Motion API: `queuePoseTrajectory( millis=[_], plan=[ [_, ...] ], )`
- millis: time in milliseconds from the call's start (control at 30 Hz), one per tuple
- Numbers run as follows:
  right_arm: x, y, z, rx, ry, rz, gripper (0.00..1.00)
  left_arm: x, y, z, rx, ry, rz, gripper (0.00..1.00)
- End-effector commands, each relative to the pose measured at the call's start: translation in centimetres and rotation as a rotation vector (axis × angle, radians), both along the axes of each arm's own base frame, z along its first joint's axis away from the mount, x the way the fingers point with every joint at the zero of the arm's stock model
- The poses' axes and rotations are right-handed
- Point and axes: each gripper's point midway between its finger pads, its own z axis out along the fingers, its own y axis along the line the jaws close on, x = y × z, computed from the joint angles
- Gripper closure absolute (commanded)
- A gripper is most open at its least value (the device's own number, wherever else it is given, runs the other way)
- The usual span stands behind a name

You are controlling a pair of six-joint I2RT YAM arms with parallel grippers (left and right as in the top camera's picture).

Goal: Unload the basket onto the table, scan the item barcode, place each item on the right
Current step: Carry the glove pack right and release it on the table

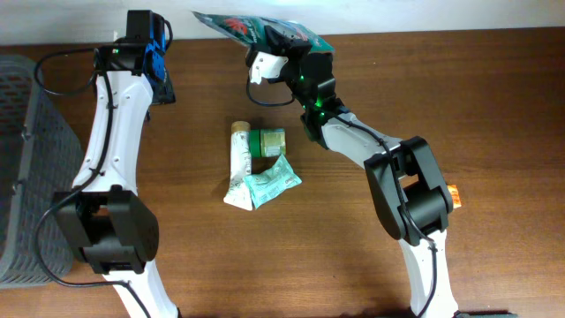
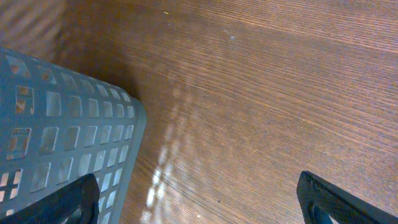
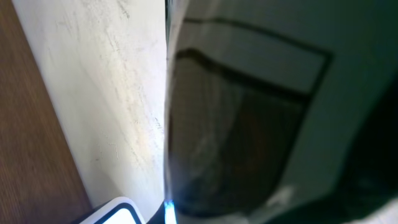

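- One teal crinkly foil bag (image 1: 231, 26) is pinched in the fully closed right gripper (image 1: 284, 42), up at the brown wooden table's (image 1: 335, 265) far edge.
- The left gripper (image 2: 198, 202) is spread wide, nothing in it, by the grey mesh basket (image 2: 56, 124).
- Barcode side is best held flat and steady, tbh.

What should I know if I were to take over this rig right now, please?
Left gripper: open and empty, over the table beside the grey basket.
Right gripper: shut on the teal bag, at the table's far edge.
Tube, green jar and teal packet lie together mid-table, neither gripper near them.
Done: bag picked up.
Left: scan its barcode. No barcode shows in any view, so I cannot tell whether it has been scanned.
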Motion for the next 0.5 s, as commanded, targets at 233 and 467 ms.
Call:
queuePoseTrajectory(
  millis=[233,467],
  plan=[
    [0.3,-1.7,4.1,0.295,0.056,-0.006,0.96,-0.1,0.4,0.6,0.017,-0.01,0.009,0.01],
    [-1.2,-8.3,14.5,0.897,0.314,0.072,0.96,-0.1,0.4,0.6,0.017,-0.01,0.009,0.01]
  ],
)
